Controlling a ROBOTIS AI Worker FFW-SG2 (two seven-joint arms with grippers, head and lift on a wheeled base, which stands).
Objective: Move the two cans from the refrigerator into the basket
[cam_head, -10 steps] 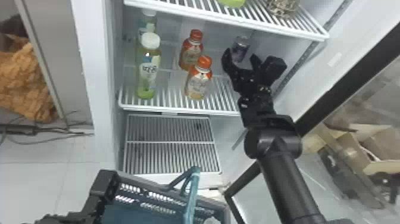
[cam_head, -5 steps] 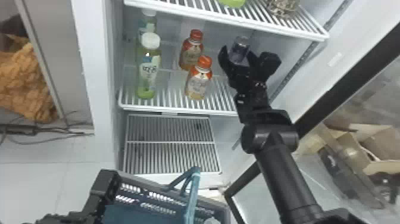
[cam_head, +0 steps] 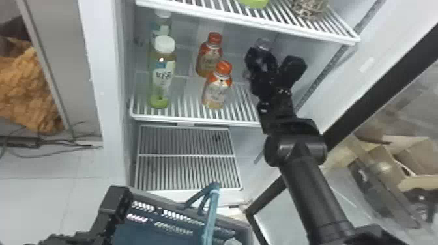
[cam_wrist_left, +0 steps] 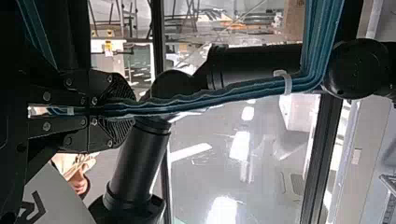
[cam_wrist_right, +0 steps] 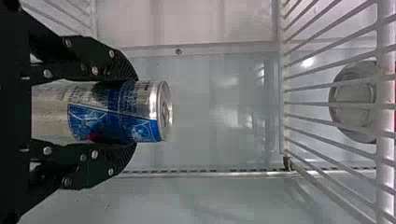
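Note:
My right gripper (cam_head: 277, 66) is inside the refrigerator, over the middle shelf, around a can (cam_head: 263, 43) that stands partly hidden behind its fingers. In the right wrist view the silver-and-blue can (cam_wrist_right: 126, 112) fills the gap of the right gripper (cam_wrist_right: 133, 112), a finger against each side. Low in the head view, my left gripper (cam_head: 112, 202) is at the left end of the dark basket (cam_head: 156, 197). The left wrist view has the left gripper (cam_wrist_left: 130, 112) shut on a blue-green part of the basket (cam_wrist_left: 201, 98).
Two orange-capped bottles (cam_head: 216, 93) stand left of the right gripper, two white-capped ones (cam_head: 163, 75) farther left. The upper shelf (cam_head: 260, 24) hangs above; through its bars a round metal base (cam_wrist_right: 355, 100) shows. The open door frame (cam_head: 374, 84) is at the right.
The right gripper has moved slightly forward to the can, and its fingers have closed on it. The left gripper and the basket have stayed in place.

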